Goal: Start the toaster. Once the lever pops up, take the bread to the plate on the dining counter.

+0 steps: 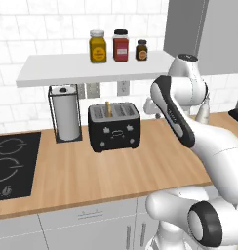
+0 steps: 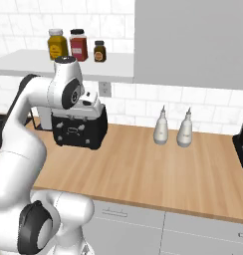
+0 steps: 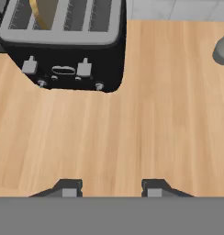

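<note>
The bread stands upright in a left-hand slot of the toaster on the worktop, its top edge protruding; it looks light, thin and crumbly, so I would pinch that exposed edge gently. The gripper hovers in front over bare wood, partly open and empty. The shelf overhead limits the lift, while the worktop in front is free.
</note>
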You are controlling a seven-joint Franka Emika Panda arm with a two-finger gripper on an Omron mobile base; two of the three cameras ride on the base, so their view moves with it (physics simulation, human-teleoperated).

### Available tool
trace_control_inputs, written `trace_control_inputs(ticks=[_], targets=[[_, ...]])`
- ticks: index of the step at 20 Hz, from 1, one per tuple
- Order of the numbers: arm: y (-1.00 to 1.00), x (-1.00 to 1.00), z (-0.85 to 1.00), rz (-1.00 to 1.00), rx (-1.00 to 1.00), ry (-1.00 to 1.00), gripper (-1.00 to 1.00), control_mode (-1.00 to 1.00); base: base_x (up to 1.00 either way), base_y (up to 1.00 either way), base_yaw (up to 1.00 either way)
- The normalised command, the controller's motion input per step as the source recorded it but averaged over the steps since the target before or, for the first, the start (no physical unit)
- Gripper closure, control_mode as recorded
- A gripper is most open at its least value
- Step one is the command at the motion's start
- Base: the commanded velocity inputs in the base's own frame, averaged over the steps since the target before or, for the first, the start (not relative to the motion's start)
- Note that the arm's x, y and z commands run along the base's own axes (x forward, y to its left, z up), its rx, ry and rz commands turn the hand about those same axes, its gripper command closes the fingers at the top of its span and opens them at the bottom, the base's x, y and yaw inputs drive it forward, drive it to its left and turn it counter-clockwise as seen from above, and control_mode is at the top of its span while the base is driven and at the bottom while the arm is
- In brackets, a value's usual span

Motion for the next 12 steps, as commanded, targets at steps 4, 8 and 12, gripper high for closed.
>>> trace_control_inputs(ticks=[4,8,12], targets=[[0.15,-0.04,-0.07,0.00,-0.11,0.02,-1.00,-1.00,0.00,0.00,0.00],[0.82,0.00,-0.28,0.00,-0.31,0.05,-1.00,-1.00,0.00,0.00,0.00],[0.97,0.08,-0.36,0.03,-0.13,0.08,-1.00,-1.00,0.00,0.00,0.00]])
